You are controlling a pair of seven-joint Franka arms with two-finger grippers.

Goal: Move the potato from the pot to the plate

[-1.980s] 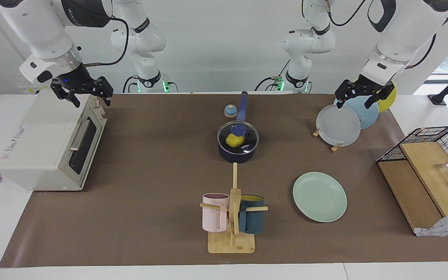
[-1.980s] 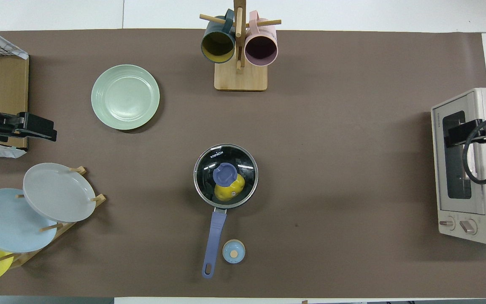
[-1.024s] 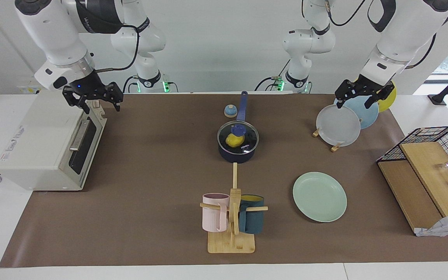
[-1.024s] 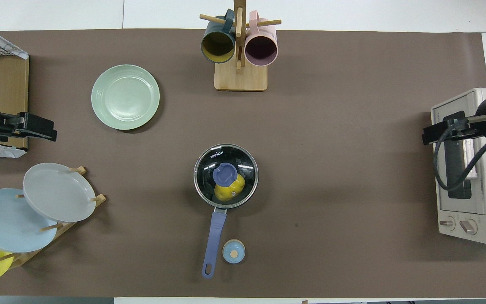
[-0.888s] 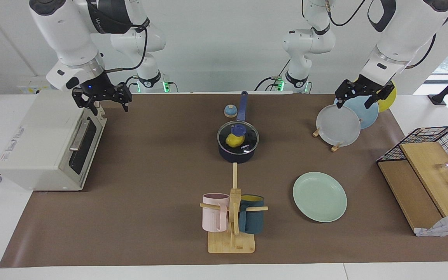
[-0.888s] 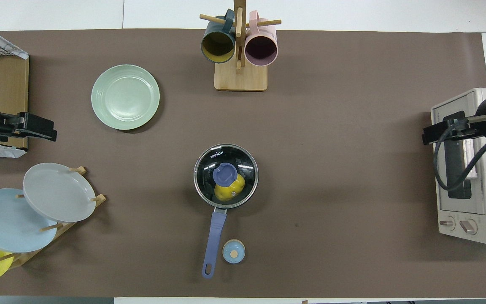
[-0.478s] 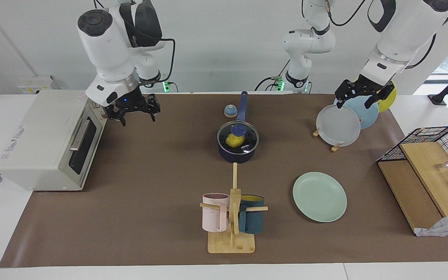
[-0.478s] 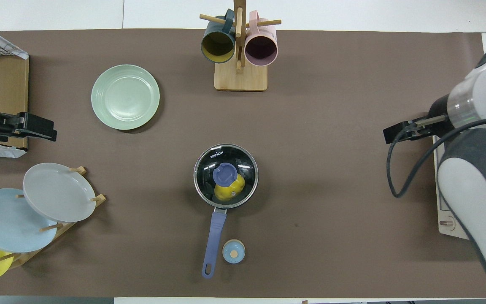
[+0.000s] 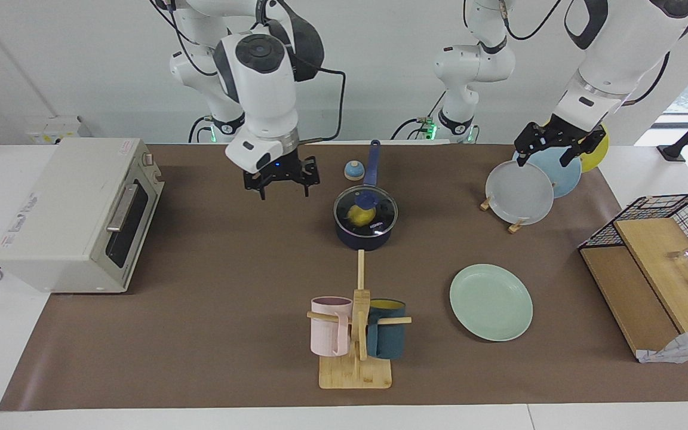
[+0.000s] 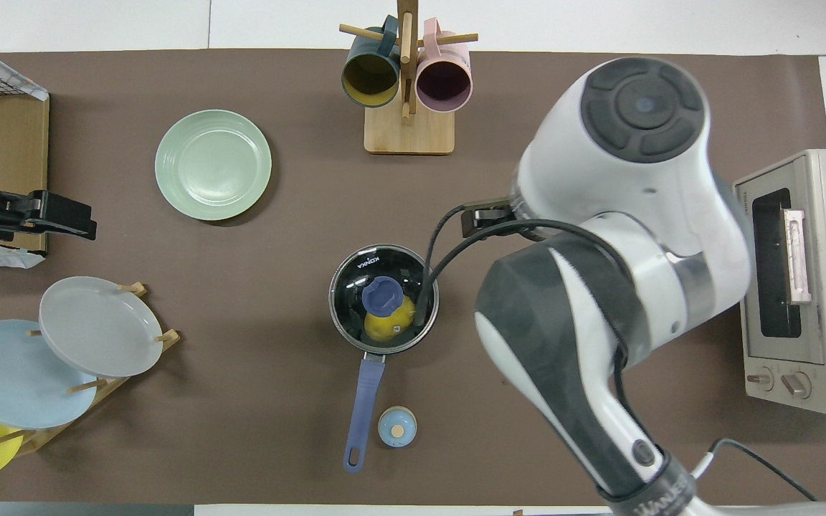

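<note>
The right gripper [image 9: 282, 190] hangs over the bare mat [image 9: 218, 257] beside the pot [image 9: 365, 240], toward the right arm's end of the table, its fingers spread wide and holding nothing. The pot is covered by a glass lid [image 9: 383, 210] with a blue knob [image 9: 366, 197], and the potato [image 9: 356, 215] lies inside, under the glass, on the side of the pot nearest the handle [image 9: 372, 160]. So the step in hand looks to be getting the lid off, since the potato cannot be reached until that is done.

To do it well, the gripper should first be centred over the knob and only then lowered, keeping the fingers wide so that one passes on each side of it. It should close low on the knob's neck, not on its rounded top, where a grip may slip. A straight lift matters, because a tilted lid could catch the rim and drag the pot. The lid is best set down on mat beside the pot on the right arm's side, clear of the handle.

The plate [image 9: 491, 303] lies flat, farther from the robots than the pot and toward the left arm's end. The left gripper [image 9: 546, 156] waits over the rack [image 9: 517, 226] of plates, well apart from the pot, fingers parted and holding nothing.
</note>
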